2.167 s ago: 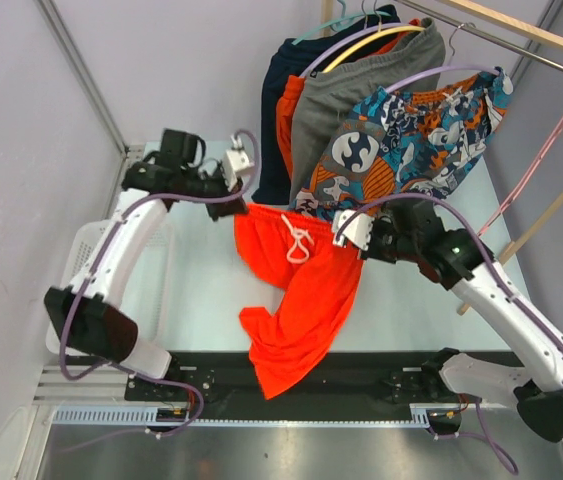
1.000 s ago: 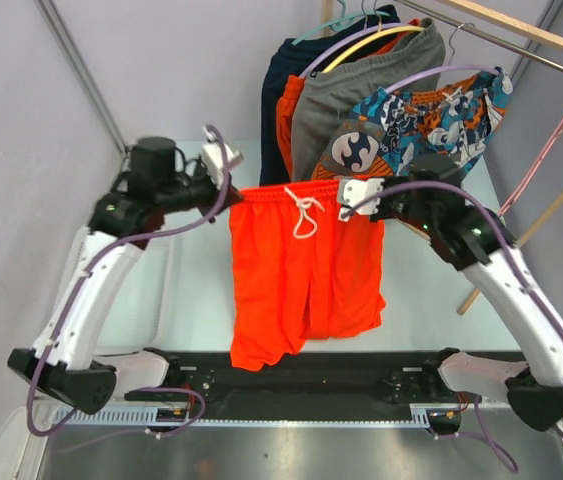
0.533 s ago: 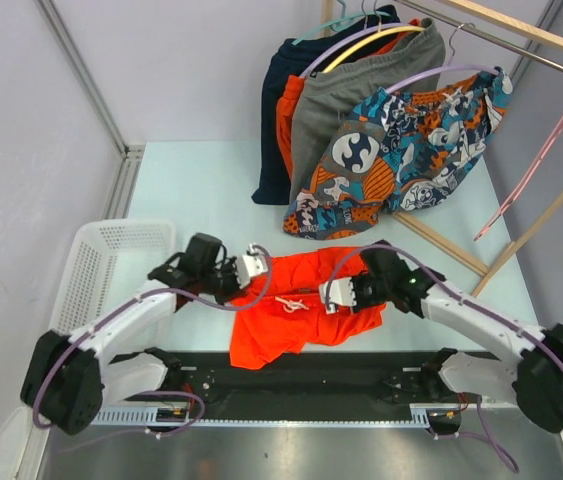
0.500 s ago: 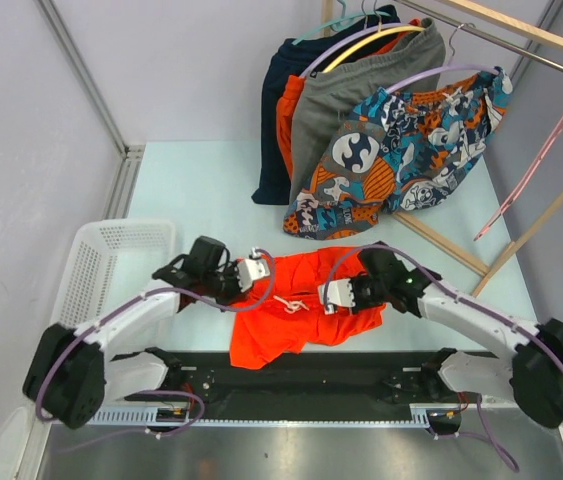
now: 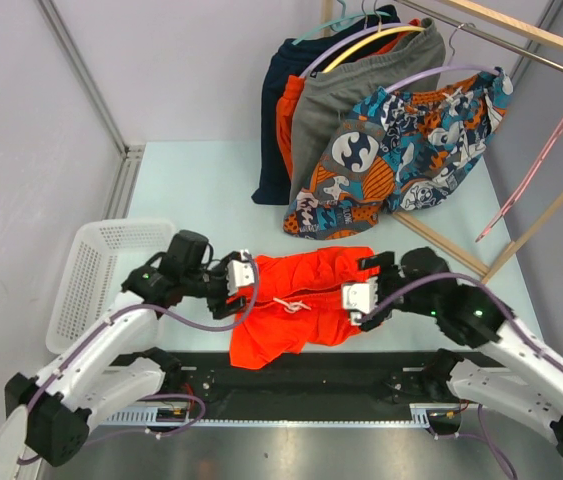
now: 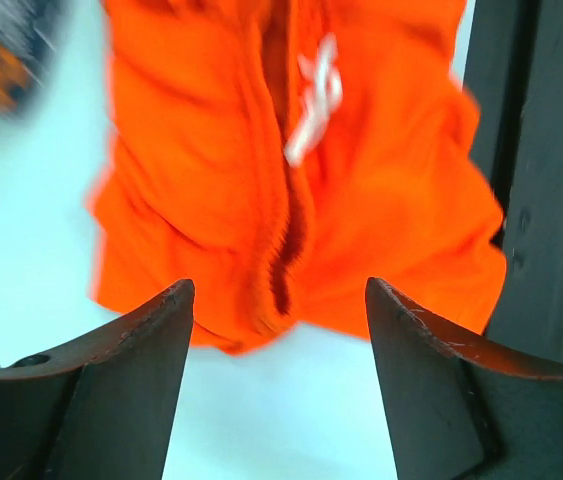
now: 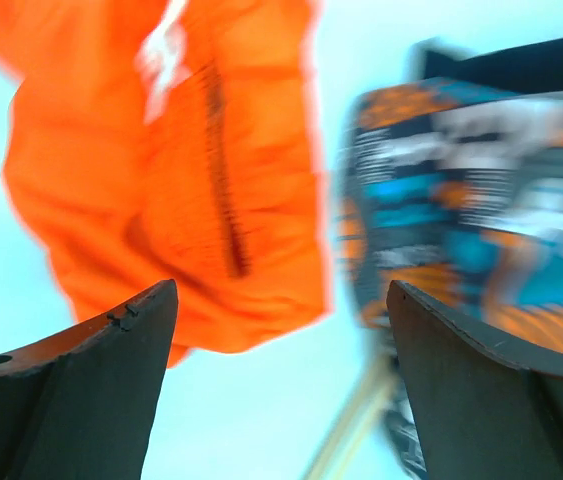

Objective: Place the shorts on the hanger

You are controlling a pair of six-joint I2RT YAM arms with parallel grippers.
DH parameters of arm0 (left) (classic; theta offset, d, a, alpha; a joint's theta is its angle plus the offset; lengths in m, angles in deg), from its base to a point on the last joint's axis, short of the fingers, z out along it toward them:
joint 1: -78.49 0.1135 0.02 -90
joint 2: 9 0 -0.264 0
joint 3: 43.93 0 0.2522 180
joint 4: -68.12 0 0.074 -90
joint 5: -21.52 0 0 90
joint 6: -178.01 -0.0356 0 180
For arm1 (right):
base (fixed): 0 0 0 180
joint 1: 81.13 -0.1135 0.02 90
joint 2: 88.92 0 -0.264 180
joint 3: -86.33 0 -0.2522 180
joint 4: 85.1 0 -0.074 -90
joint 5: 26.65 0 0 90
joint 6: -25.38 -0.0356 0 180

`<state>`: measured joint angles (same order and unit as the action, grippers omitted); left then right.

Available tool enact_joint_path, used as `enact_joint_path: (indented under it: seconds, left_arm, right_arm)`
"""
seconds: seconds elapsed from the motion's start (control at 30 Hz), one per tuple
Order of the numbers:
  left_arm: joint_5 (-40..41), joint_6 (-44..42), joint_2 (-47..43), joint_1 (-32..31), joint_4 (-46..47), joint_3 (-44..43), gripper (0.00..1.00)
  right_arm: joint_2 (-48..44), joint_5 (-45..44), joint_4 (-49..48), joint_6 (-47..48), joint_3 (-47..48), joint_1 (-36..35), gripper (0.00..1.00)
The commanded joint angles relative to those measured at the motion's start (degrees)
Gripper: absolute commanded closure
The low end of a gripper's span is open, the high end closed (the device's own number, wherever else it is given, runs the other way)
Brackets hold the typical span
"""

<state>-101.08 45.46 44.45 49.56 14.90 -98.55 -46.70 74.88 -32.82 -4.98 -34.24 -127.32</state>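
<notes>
Here, the shorts (image 5: pixel 301 300) are seen lying crumpled on the table (image 5: pixel 201 190), close to its near edge. Their lower part is draped onto the black rail (image 5: pixel 361 375) that runs along that edge. The white drawstring (image 5: pixel 289 303) is turned upward, about in the middle of the fabric.

The left gripper (image 5: pixel 248 285) is held at the left end of the shorts with its jaws spread wide and nothing clamped between them. In the left wrist view the two dark fingers (image 6: pixel 111 390) are shown far apart, and the orange cloth lies beyond them on the table. The right gripper (image 5: pixel 359 297) is placed at the right end of the shorts, likewise spread and empty. The right wrist view is blurred, yet the gap between its fingers is plainly seen. Whether either gripper touches the cloth cannot be told.

The pink hanger (image 5: pixel 536 165) is hung beyond the right edge of the table, well apart from the shorts. Patterned shorts (image 5: pixel 411 140) and grey shorts (image 5: pixel 326 110) are hung by the far right corner. A white basket (image 5: pixel 86 275) is set at the left edge.
</notes>
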Motion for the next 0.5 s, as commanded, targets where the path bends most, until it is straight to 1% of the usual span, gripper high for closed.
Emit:
enact_joint_path:
  seconds: [0.0, 0.07, 0.13, 0.2, 0.27, 0.33, 0.43, 0.47]
  left_arm:
    - [-7.5, 2.0, -0.4, -0.3, -3.3, -9.3, 0.26]
    - [-8.4, 3.5, 0.9, -0.3, -2.1, -13.0, 0.25]
    - [-8.7, 6.1, 3.1, -0.3, 0.5, -14.8, 0.25]
    - [-9.3, 8.1, 4.9, -0.3, 2.1, -17.1, 0.23]
    - [-9.6, 9.1, 5.6, -0.5, 4.8, -18.5, 0.22]
    - [-9.2, 10.0, 6.0, -1.0, 7.2, -19.0, 0.21]
    - [-8.5, 11.3, 6.2, -1.6, 9.3, -20.0, 0.2]
    - [-8.4, 11.6, 6.1, -1.5, 9.7, -20.3, 0.2]
  right_arm:
    - [-2.6, -7.3, 3.3, -9.9, 9.7, -2.4, 0.1]
    - [-2.0, -9.2, 1.9, -12.7, 15.2, -3.2, 0.1]
    - [0.1, -11.0, -2.3, -17.4, 19.2, -3.0, 0.1]
    - [1.5, -9.5, -7.1, -17.3, 23.8, -1.3, 0.1]
    - [4.4, -11.4, -10.6, -16.8, 27.3, 0.1, 0.09]
    - [6.9, -13.6, -14.6, -17.0, 32.9, 1.3, 0.07]
    - [8.4, -15.9, -16.7, -21.8, 39.5, 6.8, 0.06]
    - [9.2, -15.8, -16.3, -27.7, 41.1, 13.3, 0.06]
